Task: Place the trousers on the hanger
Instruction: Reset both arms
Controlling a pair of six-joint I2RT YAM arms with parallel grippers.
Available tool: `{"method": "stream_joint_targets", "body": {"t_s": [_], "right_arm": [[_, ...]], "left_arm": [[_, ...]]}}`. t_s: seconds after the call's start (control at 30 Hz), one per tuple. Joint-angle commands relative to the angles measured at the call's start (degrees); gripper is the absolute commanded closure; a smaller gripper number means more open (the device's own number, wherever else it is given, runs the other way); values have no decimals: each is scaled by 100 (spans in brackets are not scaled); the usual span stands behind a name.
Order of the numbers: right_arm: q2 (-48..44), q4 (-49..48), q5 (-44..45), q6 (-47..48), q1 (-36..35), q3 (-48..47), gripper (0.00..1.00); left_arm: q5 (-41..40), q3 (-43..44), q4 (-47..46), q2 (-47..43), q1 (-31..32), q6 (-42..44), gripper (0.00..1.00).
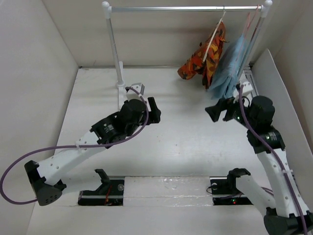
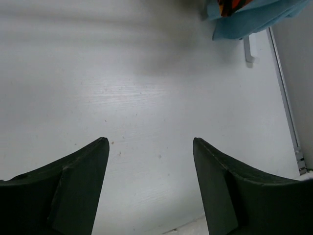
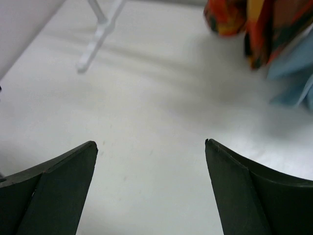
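Both open and empty, left end effector (image 2: 149, 142), right end effector (image 3: 150, 143), trousers (image 1: 201, 59) on hanger (image 1: 213, 40)

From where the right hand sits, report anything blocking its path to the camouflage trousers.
Nothing visible: bare white table lies between the open right hand and the orange camouflage trousers; the light blue garment hangs beside them.

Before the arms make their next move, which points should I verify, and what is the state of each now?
1. Trousers hang over the hanger: ok.
2. Hanger hook over the rail: ok.
3. Left gripper open, empty: ok.
4. Right gripper open, empty: ok.
5. Trousers balanced, will not slip: cannot tell.
6. Right gripper apart from the light blue garment: cannot tell.
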State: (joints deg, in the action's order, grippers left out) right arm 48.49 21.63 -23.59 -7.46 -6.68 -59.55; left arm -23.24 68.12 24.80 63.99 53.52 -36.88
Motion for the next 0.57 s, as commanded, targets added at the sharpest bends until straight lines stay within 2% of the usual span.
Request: {"method": "stream_joint_targets", "body": {"t_s": [0.0,0.07,0.23,0.37,0.53], "right_arm": [[-699,894,740,113,-368,566,3],[-1111,1745,1118,175,-492,1057,0],[-1825,2608,1884,114,-554,1481,0],[-1887,2312,1736,-18,-554,1604,0],[-1413,1933,1595,122,-554,1122,0]], "left_arm": [[92,-499,-133,-552,-25,41,34],[205,-824,-325,-702,-25,-55,32],[373,-1379,-598,-888,-25,-398,31],[531,-1556,-748,-862,-25,-522,32],[514,-1407,-783,-747,-25,-504,31]]}}
